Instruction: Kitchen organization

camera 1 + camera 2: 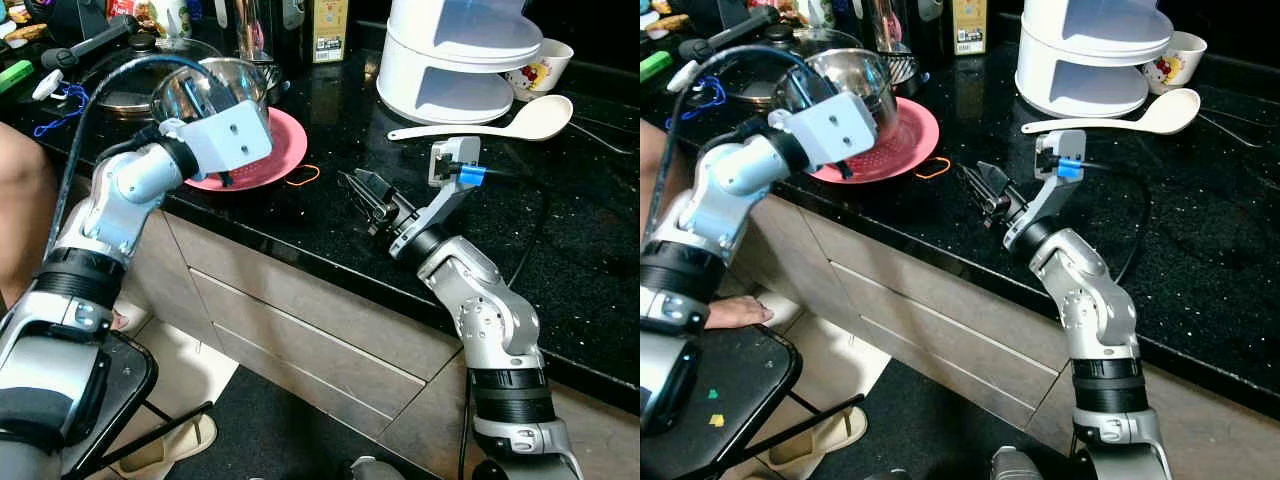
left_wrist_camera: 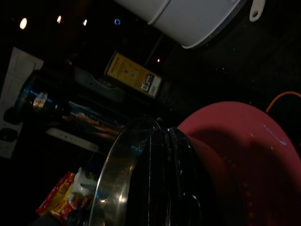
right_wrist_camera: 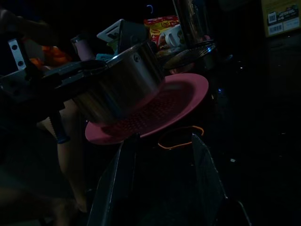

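Note:
A shiny steel pot hangs tilted just above a pink perforated plate on the black counter. My left gripper is shut on the pot's rim, mostly hidden behind its white wrist mount. In the left wrist view its black fingers clamp the rim over the pink plate. My right gripper hovers low over the counter's front edge, right of the plate, open with nothing between its fingers. The right wrist view looks at the pot raised over the plate.
An orange rubber band lies beside the plate. At the back stand a white tiered container, a white ladle, a cup, a box and a lidded pan. A person's leg and a black chair are on my left.

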{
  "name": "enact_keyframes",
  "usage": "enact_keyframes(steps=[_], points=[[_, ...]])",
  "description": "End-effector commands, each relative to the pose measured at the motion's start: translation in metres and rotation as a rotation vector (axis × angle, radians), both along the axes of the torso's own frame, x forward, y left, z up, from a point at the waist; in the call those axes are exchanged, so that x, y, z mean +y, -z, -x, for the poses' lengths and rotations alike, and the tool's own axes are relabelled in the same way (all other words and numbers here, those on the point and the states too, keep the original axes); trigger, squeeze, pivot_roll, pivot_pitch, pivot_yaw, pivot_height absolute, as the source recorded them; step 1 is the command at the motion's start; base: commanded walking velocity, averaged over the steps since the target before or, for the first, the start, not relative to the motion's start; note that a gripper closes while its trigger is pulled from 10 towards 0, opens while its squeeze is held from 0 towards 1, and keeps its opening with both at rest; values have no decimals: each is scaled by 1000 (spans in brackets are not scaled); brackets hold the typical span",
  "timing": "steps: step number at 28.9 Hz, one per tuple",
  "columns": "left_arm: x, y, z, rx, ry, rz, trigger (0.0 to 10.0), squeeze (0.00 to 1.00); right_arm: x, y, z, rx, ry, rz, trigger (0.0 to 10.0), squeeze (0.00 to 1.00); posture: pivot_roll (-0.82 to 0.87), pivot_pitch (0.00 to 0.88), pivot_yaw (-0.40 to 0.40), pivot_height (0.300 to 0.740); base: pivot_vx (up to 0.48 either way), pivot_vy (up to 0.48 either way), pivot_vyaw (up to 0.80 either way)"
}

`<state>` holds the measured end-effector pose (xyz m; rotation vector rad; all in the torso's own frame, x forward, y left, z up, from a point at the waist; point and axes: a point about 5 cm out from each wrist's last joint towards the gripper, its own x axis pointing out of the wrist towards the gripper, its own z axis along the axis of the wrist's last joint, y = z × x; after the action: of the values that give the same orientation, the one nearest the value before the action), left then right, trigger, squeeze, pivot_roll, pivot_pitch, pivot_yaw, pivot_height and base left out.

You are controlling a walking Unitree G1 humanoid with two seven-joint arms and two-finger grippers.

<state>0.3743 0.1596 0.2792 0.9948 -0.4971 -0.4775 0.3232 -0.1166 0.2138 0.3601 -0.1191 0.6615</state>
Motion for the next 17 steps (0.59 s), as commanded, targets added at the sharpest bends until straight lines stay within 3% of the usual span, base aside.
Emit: enact_keyframes(steps=[1, 2, 11, 12, 13, 14, 17], points=[[-2, -4, 1, -21, 2, 11, 4824, 0, 3, 4, 1, 8, -13, 12, 10000, 0, -26, 73, -13, 732, 0, 0, 0], [-2, -4, 1, -22, -2, 11, 10000, 0, 3, 4, 1, 8, -13, 12, 10000, 0, -26, 73, -13, 732, 0, 0, 0], [2, -1, 0, -17, -33, 15, 10000, 0, 2, 4, 2, 9, -10, 12, 10000, 0, -30, 81, -10, 732, 0, 0, 0], [3, 0, 0, -16, -37, 15, 10000, 714, 2, 4, 2, 9, -10, 11, 10000, 0, -31, 84, -10, 732, 0, 0, 0], [3, 0, 0, -16, -37, 15, 10000, 714, 2, 4, 2, 9, -10, 11, 10000, 0, -31, 84, -10, 732, 0, 0, 0], [5, 0, -1, -18, -45, 15, 10000, 1000, 2, 4, 2, 10, -9, 12, 10000, 0, -31, 84, -10, 732, 0, 0, 0], [6, 0, -1, -24, -58, 13, 10000, 1000, 1, 4, 3, 10, -8, 12, 10000, 0, -30, 86, -11, 732, 0, 0, 0]])
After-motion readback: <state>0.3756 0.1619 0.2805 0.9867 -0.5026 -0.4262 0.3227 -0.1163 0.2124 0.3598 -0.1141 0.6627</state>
